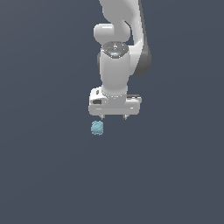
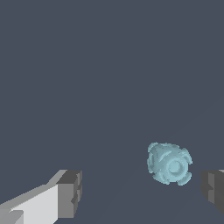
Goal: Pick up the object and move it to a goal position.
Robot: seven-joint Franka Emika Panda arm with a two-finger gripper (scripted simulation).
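— Turquoise and lumpy, the object (image 1: 97,127) sat where, relative to the gripper (image 1: 113,117)?
— Just below it, under the finger on the exterior view's left, untouched.
— And the gripper's state?
— Spread wide; in the wrist view the object (image 2: 169,163) lay nearer one fingertip (image 2: 213,189).

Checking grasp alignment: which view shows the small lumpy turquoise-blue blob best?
The wrist view: the small lumpy turquoise-blue blob fills more of the picture, its bumps are clear, and it sits between the dark fingertips, nearer one. The exterior view shows it tiny, below the open white gripper, toward that view's left.
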